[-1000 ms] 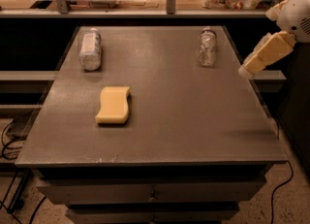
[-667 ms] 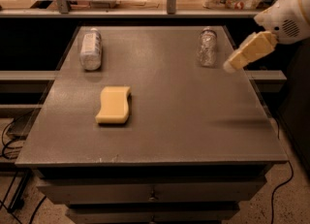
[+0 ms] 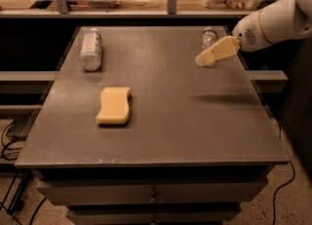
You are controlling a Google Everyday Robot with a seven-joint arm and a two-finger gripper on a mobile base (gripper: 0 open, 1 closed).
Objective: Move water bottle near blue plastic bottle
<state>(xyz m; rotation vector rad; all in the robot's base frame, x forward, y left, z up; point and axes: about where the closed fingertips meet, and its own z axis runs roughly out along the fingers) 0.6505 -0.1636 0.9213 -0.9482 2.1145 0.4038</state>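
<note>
1 water bottle [image 3: 208, 35], gripper [image 3: 203, 60] beside | 1 blue plastic bottle [image 3: 90, 49] | 1 sponge [image 3: 114, 104]

The gripper [image 3: 203, 61] hangs upper right, just before the water bottle [image 3: 208, 36]; open table [image 3: 156, 58] runs left to the blue plastic bottle [image 3: 90, 49]; a sponge [image 3: 114, 104] sits lower left.

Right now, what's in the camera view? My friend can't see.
A tan robot claw hangs by a small clear crinkled plastic bottle at the grey table's far right; a fatter pale cloudy bottle lies far left, a yellow sponge nearer.
</note>
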